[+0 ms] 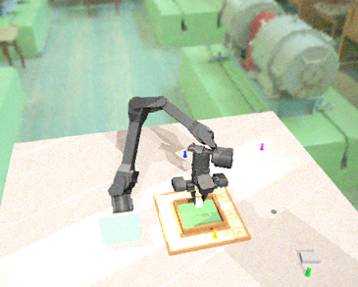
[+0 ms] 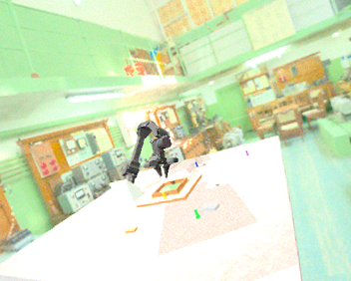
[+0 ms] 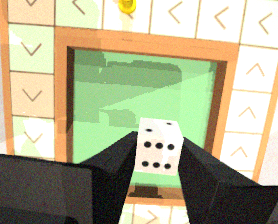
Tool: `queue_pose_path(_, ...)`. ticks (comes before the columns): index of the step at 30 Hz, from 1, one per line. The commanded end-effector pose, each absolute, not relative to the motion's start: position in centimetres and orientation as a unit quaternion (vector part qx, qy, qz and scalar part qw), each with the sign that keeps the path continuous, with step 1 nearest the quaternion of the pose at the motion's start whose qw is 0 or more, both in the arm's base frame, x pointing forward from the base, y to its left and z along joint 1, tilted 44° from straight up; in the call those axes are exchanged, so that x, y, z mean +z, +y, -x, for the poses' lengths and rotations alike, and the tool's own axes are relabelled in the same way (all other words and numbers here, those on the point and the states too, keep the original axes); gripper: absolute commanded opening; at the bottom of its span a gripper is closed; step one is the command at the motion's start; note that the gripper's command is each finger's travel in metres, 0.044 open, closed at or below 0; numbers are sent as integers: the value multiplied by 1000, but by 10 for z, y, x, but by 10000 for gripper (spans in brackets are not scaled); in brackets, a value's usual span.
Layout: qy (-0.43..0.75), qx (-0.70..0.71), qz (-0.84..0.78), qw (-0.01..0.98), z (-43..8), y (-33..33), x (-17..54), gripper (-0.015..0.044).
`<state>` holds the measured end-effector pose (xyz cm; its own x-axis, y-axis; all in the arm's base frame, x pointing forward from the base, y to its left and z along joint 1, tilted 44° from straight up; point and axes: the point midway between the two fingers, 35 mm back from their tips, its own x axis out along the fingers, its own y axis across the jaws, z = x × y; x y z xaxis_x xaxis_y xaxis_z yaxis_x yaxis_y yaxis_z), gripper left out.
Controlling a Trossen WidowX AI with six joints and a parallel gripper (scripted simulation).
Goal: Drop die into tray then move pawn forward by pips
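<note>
Between the two black fingers of the gripper (image 3: pixel 159 172), closest to the wrist camera, sits the white die (image 3: pixel 159 147), clamped from both sides with a six-pip face turned toward the lens. The jaws stand narrow, pressed against the die's flanks. Directly beneath it lies the green floor of the dice tray (image 3: pixel 100 95), framed by an orange wooden rim, so the die hangs above the tray's near edge without touching it. Around the tray runs the board (image 3: pixel 247 107), its pale squares marked with arrows. On the far row of squares stands the yellow pawn (image 3: pixel 128 5), only partly in view, well apart from the gripper.
</note>
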<state>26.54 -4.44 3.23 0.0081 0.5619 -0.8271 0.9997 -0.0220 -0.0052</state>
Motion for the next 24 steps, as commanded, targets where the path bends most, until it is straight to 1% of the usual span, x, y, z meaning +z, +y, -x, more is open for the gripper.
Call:
queue_pose_path(1,606,-382,-599,359,-261,-42,29,0)
queue_pose_path(9,553,-462,-545,429,-259,-41,26,0)
queue_pose_path(18,456,-523,-510,509,-261,-41,25,0)
queue_pose_path(22,448,-526,-508,514,-262,-41,27,0)
queue_pose_path(24,448,-526,-508,514,-265,-44,42,0)
